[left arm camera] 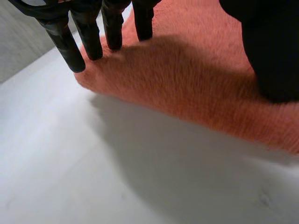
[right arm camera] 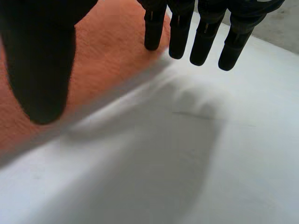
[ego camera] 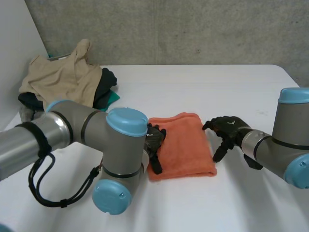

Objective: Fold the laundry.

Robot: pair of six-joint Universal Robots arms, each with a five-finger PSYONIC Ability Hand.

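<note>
Unfolded pile [ego camera: 67, 79] sat far left on table [ego camera: 207, 82], well apart from your hands. Your left hand [ego camera: 155, 140] rested straight fingers [left arm camera: 88, 42] on left edge of orange towel [ego camera: 186, 145], gripping nothing. Towel lay mid-table, folded. Your right hand [ego camera: 226, 129] hovered just beside its right edge, fingers loose, empty. Risk: pressing or dragging from either side could bunch towel, spoil fold.

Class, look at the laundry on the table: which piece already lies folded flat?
The orange towel, lying between the left hand and right hand; the other clothes sit crumpled in a heap at the far left.
</note>
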